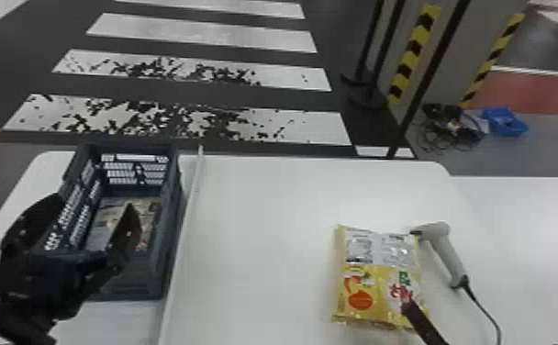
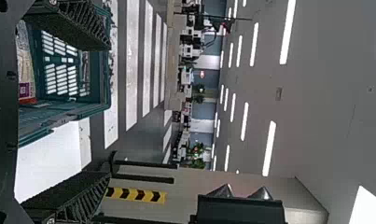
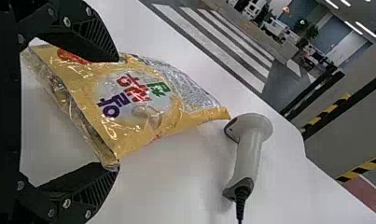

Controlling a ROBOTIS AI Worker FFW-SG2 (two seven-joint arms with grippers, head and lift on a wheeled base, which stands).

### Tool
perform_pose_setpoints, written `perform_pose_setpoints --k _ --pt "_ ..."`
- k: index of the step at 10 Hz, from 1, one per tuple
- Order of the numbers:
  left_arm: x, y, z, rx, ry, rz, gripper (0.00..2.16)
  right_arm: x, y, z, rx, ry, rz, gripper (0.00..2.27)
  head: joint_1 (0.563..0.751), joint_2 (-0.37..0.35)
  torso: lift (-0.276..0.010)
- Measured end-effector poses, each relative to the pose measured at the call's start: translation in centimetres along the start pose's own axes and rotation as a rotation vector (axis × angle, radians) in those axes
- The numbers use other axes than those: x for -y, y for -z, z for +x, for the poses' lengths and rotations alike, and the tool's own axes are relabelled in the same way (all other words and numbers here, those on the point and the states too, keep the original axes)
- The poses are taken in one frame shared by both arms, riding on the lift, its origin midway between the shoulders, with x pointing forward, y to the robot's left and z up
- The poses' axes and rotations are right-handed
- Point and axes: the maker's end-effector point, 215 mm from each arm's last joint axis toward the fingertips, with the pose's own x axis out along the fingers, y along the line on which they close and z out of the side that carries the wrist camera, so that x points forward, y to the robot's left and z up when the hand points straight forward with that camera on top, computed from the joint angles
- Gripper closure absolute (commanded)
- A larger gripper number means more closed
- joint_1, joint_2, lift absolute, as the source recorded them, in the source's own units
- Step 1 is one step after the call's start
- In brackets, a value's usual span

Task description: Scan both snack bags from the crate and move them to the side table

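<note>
My left gripper (image 1: 92,220) stands open over the near part of the dark crate (image 1: 169,220); in the left wrist view the left gripper (image 2: 108,112) has its fingers wide apart. A snack bag (image 1: 103,234) lies on the crate's floor, partly behind a finger. On the white table, a yellow snack bag (image 1: 374,275) lies flat beside the grey scanner (image 1: 443,252). One finger of my right gripper (image 1: 418,316) overlaps that bag's near right corner. Seen from the right wrist, the right gripper (image 3: 118,114) is open, the yellow bag (image 3: 143,107) in front of and partly between its fingers.
A thin white raised strip (image 1: 184,229) runs along the table just right of the crate. The scanner's cable (image 1: 482,307) trails toward the near right edge. Another white surface (image 1: 530,206) adjoins on the right. Black poles stand behind the table.
</note>
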Motion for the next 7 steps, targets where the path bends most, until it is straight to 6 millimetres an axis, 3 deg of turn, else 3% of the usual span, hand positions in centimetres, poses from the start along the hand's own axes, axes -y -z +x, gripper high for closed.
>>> perform_pose_setpoints --k 2,5,7 --pt "0.2 0.0 0.0 0.001 0.004 -0.002 0.03 1.2 -2.4 0.9 0.039 0.016 -0.031 0.19 0.695 -0.214 -0.095" --pt "0.2 0.1 -0.2 -0.001 0.002 -0.001 0.03 2.3 -2.0 1.5 -0.011 0.035 -0.054 0.12 0.695 -0.221 -0.095" --pt "0.2 -0.2 -0.3 0.006 0.003 0.0 0.03 2.6 -5.2 2.2 0.024 0.043 -0.176 0.12 0.695 -0.25 -0.095"
